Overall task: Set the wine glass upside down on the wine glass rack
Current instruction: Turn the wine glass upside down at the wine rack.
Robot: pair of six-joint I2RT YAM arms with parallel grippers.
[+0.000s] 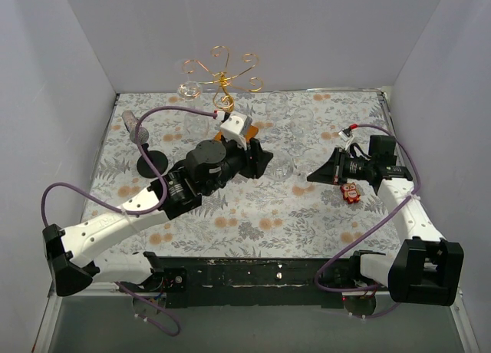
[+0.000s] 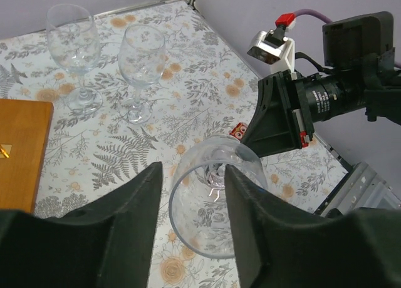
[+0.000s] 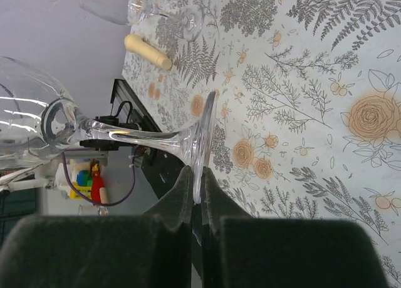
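Right now the wine glass (image 1: 280,167) hangs on its side above the table (image 1: 307,215), near the middle, in the gap between the two arms. Its long axis runs across the table from one arm to the other. The bowl points toward the left tool (image 1: 265,157) and the foot toward the right tool (image 3: 195,188).

The right tool's jaws are pressed together on the rim of the foot and pinch the thin disc edge-on. From there the stem reaches straight away toward the bowl.

The left tool's jaws stand partly apart, one inside the bowl and one outside it. A gap shows beside one of them, and I cannot tell whether the other touches the glass.

The rack (image 1: 222,73) stands at the far side of the table, behind the left arm and well apart from the held glass. Its gold curled arms are up in the air, and its wooden base (image 2: 22,150) lies flat on the floral cloth. Two other glasses (image 2: 72,44) stand upright on the table just beside that base.
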